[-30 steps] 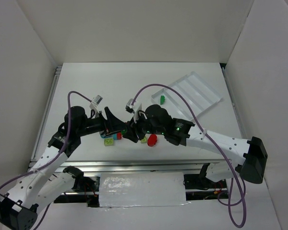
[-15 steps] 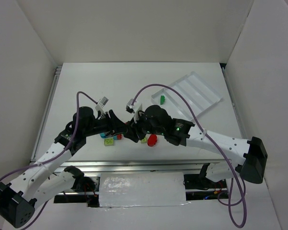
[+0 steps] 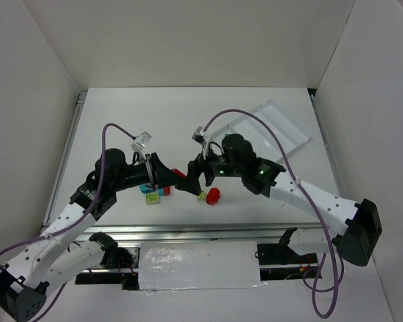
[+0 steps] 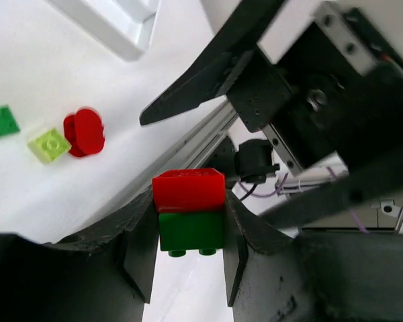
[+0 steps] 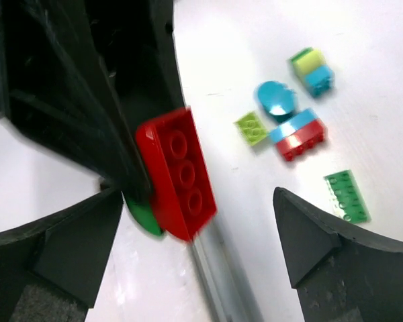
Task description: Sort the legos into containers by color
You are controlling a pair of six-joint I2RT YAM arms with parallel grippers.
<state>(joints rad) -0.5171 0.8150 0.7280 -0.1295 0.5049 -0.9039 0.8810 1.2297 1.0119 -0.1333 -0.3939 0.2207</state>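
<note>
The left gripper is clamped on a stacked pair, a red brick on a green brick, held off the white table. Both arms reach inward, nearly meeting. The right gripper faces the pair, spread wide, gripping nothing. The tray lies far right.

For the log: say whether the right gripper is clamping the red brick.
No: the right gripper gapes open; the left gripper pinches the red brick.
</note>
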